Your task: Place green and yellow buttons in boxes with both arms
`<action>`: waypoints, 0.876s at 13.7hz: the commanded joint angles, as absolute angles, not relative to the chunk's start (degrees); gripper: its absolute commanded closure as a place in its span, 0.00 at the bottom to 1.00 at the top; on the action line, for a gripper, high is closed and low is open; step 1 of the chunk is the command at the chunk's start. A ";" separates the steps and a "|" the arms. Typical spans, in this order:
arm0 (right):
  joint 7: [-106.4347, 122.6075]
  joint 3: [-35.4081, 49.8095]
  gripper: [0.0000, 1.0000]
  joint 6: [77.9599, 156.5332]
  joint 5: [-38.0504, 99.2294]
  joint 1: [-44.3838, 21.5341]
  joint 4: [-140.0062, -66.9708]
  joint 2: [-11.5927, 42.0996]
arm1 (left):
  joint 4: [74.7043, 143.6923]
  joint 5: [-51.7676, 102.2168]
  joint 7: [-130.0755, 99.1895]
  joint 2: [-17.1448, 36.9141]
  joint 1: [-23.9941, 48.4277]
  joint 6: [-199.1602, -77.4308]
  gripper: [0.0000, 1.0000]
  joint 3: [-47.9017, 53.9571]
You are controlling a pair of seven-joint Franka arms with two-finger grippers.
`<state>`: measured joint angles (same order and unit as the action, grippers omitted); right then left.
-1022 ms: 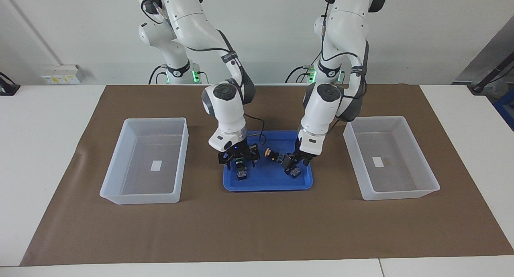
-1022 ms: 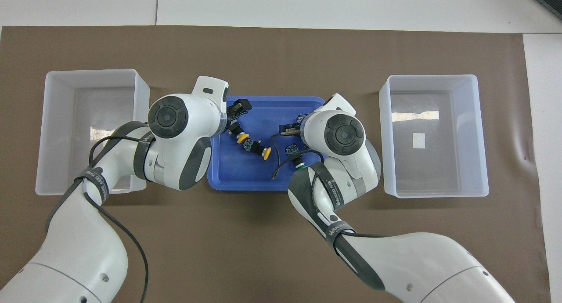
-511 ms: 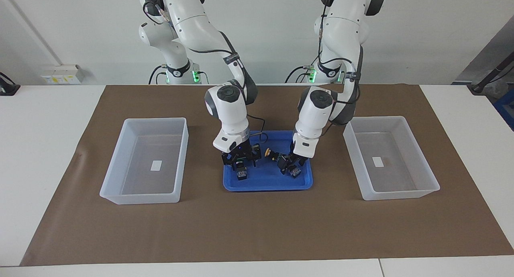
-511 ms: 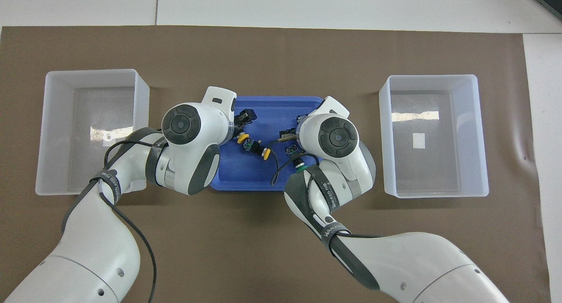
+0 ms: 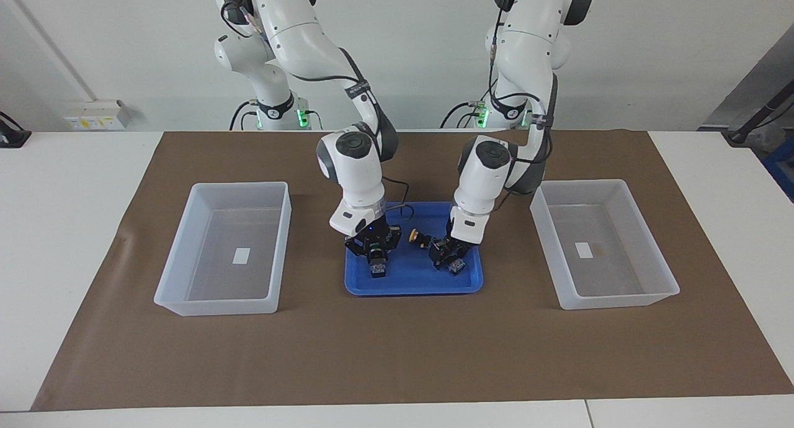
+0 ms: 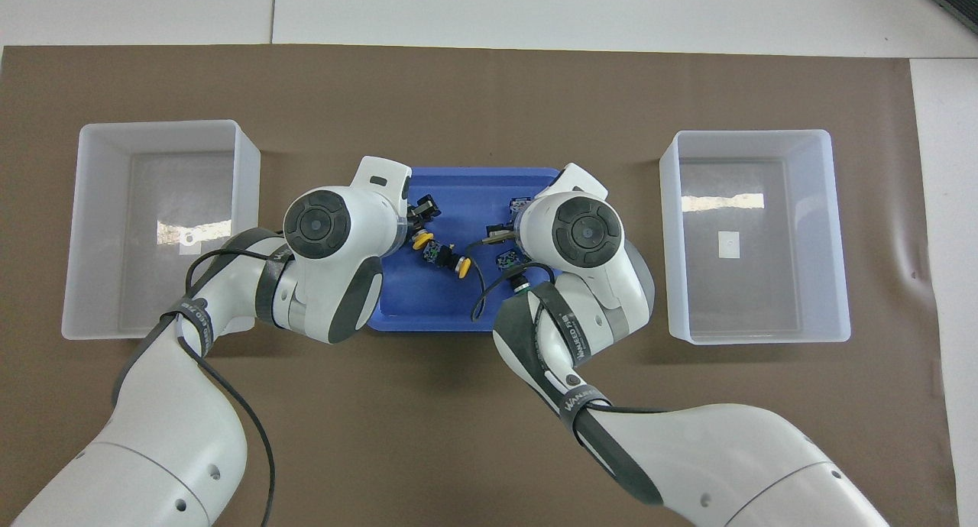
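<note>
Right tool (image 5: 372, 252): closed. I read its fingertips as pinched on the cap end of a green button (image 5: 376, 268), down inside the blue tray (image 5: 412, 278).
Green button against right tool: its black-and-blue body sticks out at 6 o'clock of the fingertips in the facing view and rests on the tray floor.
Left tool (image 5: 451, 255): low in the same tray, right at a yellow button (image 5: 457, 265). I cannot tell whether its fingers have met the button or stand off it.
Yellow button against left tool: the body shows just at 5 o'clock of the fingertips in the facing view, on the tray floor.
Second yellow button (image 5: 415, 236): loose in the tray between the two tools, at 10 o'clock of the left tool in the facing view.
Second green button (image 6: 519, 285): loose in the tray, at 8 o'clock of the right wrist in the overhead view.
Box at the right arm's end (image 5: 240, 184): at 9 o'clock of the tray in the facing view, well apart from it, with a white label on its floor.
Box at the left arm's end (image 5: 580, 183): at 3 o'clock of the tray, the same.
Brown mat (image 5: 397, 353): lies on the worktop (image 5: 62, 229) under the tray and boxes.
Change since a second ago: I saw the right tool's fingers spread over the green button, and now they are drawn together. The left tool looks narrower. Both wrists stand steeper and lower over the tray. The buttons and boxes lie where they lay.
</note>
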<state>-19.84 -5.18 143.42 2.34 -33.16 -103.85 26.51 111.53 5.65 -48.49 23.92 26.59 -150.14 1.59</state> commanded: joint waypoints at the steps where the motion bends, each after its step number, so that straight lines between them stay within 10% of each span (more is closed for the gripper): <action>1: -18.19 -4.92 1.00 135.03 4.57 -30.86 -101.17 21.64 | 112.68 5.28 -46.41 23.73 26.98 -151.70 0.93 0.88; 12: 13.14 -5.01 1.00 124.35 4.83 -8.98 -104.49 13.18 | 86.50 0.44 -42.65 27.69 19.79 -120.79 1.00 0.70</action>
<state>5.82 -5.78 122.22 3.44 -12.63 -101.80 14.13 93.21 1.49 -45.94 25.52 22.76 -126.86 0.39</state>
